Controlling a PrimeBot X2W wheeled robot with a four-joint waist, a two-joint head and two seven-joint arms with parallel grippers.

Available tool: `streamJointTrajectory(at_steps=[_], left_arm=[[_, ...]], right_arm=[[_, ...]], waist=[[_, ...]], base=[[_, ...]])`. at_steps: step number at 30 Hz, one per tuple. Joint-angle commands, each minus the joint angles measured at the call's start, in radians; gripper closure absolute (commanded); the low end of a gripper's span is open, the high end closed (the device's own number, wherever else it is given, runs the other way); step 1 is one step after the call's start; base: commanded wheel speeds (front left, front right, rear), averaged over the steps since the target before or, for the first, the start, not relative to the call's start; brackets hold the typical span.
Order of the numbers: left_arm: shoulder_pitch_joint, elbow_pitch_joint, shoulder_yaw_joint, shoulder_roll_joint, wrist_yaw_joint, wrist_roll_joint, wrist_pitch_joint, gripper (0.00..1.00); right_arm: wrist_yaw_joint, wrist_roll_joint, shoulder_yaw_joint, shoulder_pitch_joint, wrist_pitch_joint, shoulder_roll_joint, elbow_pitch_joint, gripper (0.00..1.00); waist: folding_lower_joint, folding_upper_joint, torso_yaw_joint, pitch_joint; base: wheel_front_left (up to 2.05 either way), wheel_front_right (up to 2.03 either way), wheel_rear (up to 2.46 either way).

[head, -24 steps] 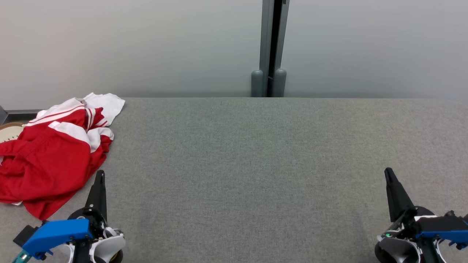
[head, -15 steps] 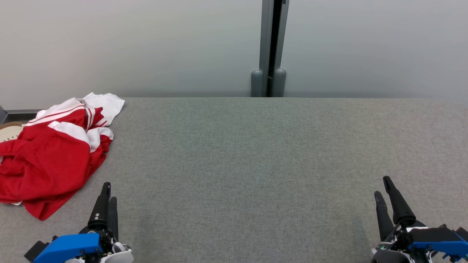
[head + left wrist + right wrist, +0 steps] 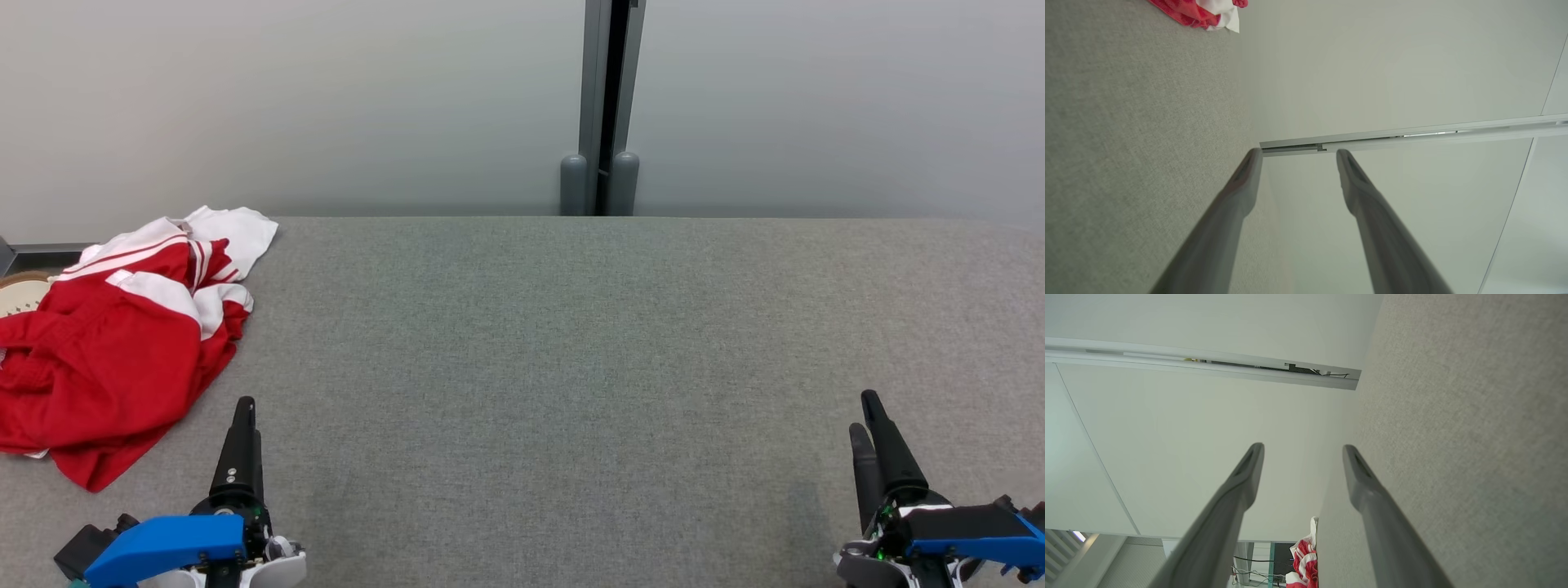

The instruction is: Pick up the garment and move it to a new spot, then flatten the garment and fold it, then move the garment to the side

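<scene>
Our grey table [image 3: 571, 351] spans the frame. The red-and-white garment [image 3: 106, 359] lies crumpled at its middle left. Our left gripper [image 3: 245, 408] sits at lower left, near the cloth but apart from it, fingers parted and empty. Our right gripper [image 3: 863, 412] sits at lower right, likewise parted. We judge the pickup not yet begun; next, our left gripper should reach up-left and pinch a fold.

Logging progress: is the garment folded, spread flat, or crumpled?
Crumpled. The garment lies bunched in uneven wrinkles on the table, at its left edge; no neat folds.
</scene>
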Motion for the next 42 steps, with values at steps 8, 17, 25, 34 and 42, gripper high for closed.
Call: streamJointTrajectory(at_steps=[8,17,25,34,42], left_arm=[[-0.028,-0.053,-0.026,0.007,0.007,0.160,-0.040,0.00],[-0.024,-0.074,-0.066,0.007,0.023,0.353,-0.073,0.00],[-0.011,-0.057,-0.083,0.008,0.027,0.542,-0.101,0.00],[-0.003,-0.034,-0.100,0.008,0.028,0.715,-0.126,0.00],[0.006,-0.008,-0.106,0.008,0.028,0.848,-0.151,0.00]], right_arm=[[0.001,-0.195,0.005,-0.006,-0.040,-0.006,-0.069,0.00],[0.001,-0.410,0.027,0.003,-0.074,-0.007,-0.106,0.00],[0.002,-0.602,0.049,0.011,-0.101,-0.008,-0.100,0.00],[0.002,-0.769,0.068,0.008,-0.127,-0.009,-0.083,0.00],[0.002,-0.887,0.080,0.004,-0.150,-0.010,-0.065,0.00]], waist=[[0.0000,0.0000,0.000,0.003],[0.0000,0.0000,0.001,0.008],[0.0000,0.0000,0.001,0.014],[0.0000,0.0000,0.001,0.018],[0.0000,0.0000,0.003,0.020]], base=[[0.00,0.00,0.00],[0.00,0.00,0.00],[0.00,0.00,0.00],[0.00,0.00,0.00],[0.00,0.00,0.00]])
